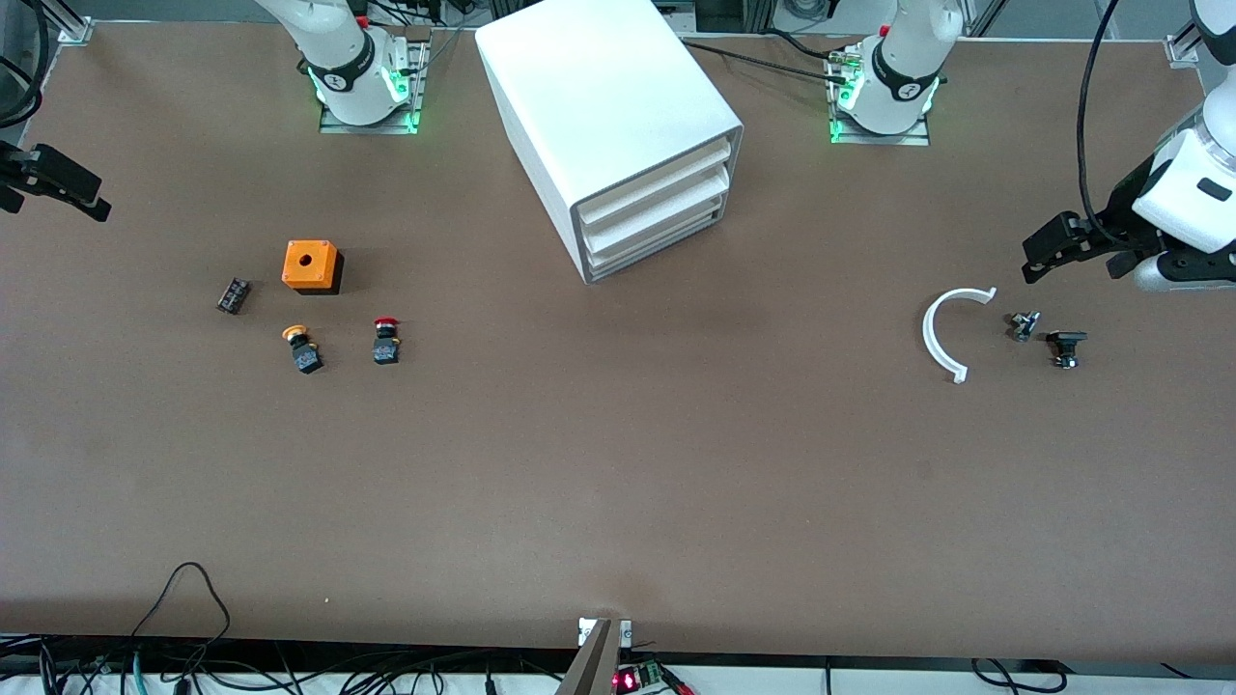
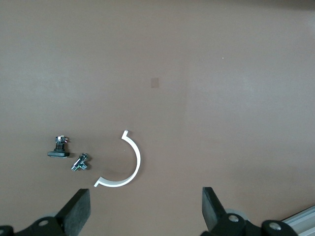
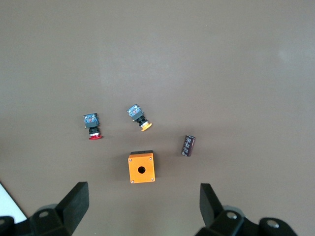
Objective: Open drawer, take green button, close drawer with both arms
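The big white cabinet (image 1: 603, 106) stands near the robots' bases, between the two arms. Its three tray drawers are all shut; the lowest drawer (image 1: 661, 241) sits flush in the front. The green-capped button is hidden. My left gripper (image 1: 1041, 253) hangs open and empty over the left arm's end of the table; in the left wrist view (image 2: 145, 212) its fingers stand wide apart. My right gripper (image 1: 85, 201) hangs open and empty over the right arm's end; the right wrist view (image 3: 142, 206) shows its fingers wide apart above the orange box.
Toward the right arm's end lie an orange box with a hole (image 1: 311, 265), a red-capped button (image 1: 386, 342), a yellow-orange-capped button (image 1: 303, 349) and a small dark part (image 1: 233, 295). Toward the left arm's end lie a white curved strip (image 1: 939, 333), a small metal part (image 1: 1024, 325) and a black part (image 1: 1066, 347).
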Robot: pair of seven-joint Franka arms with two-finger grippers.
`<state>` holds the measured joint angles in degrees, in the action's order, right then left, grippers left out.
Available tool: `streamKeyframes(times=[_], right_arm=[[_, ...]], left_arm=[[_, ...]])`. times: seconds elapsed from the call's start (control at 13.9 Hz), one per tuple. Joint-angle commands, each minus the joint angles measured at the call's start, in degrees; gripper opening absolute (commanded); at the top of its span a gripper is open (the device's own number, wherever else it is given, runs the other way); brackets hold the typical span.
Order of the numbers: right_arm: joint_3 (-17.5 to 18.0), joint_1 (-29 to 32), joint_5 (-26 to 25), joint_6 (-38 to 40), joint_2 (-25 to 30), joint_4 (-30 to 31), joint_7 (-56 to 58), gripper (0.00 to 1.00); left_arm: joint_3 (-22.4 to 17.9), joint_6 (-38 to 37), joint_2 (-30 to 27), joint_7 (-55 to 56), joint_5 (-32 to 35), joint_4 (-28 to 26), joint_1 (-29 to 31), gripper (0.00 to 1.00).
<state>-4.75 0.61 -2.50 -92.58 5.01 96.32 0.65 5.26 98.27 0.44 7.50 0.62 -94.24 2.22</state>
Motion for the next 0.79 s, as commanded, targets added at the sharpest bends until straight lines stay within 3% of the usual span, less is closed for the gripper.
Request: streamKeyframes(times=[0.0, 0.72], right_arm=[[0.0, 0.2, -0.2, -0.4, 0.7, 0.9, 0.6, 1.00], [0.0, 0.2, -0.3, 1.2, 0.8, 0.8, 0.7, 1.00]], left_arm=[[0.3, -0.5, 0.3, -1.6, -0.1, 1.3, 0.3, 1.00], [-0.2, -0.8, 3.0, -1.6, -1.0, 3.4, 0.6, 1.00]])
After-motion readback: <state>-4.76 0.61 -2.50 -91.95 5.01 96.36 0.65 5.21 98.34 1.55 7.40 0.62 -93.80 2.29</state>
